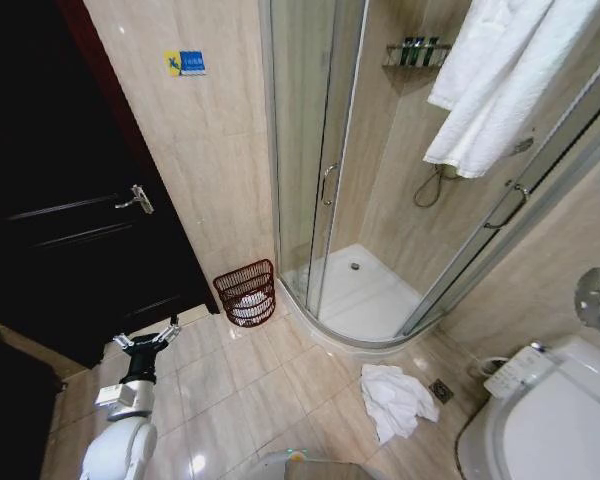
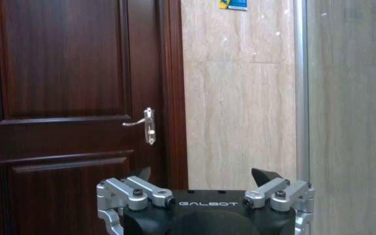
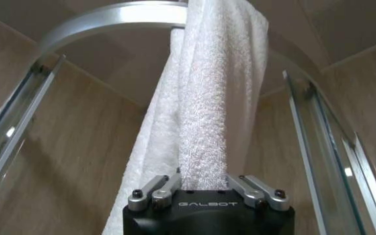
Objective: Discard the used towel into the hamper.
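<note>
Right claw [image 3: 204, 188] clamping hanging terry towel [image 3: 207, 107], left claw [image 2: 204, 183] wide, openwork hamper [image 1: 247, 291].

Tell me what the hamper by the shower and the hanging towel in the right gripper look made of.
The hamper looks like reddish-brown wicker or coated wire: open weave with horizontal rings, something white showing through; which one is unclear. The hanging towel looks like white cotton terry, judging by its looped, nubby pile and soft folds. The right gripper is shut on its lower end.
</note>
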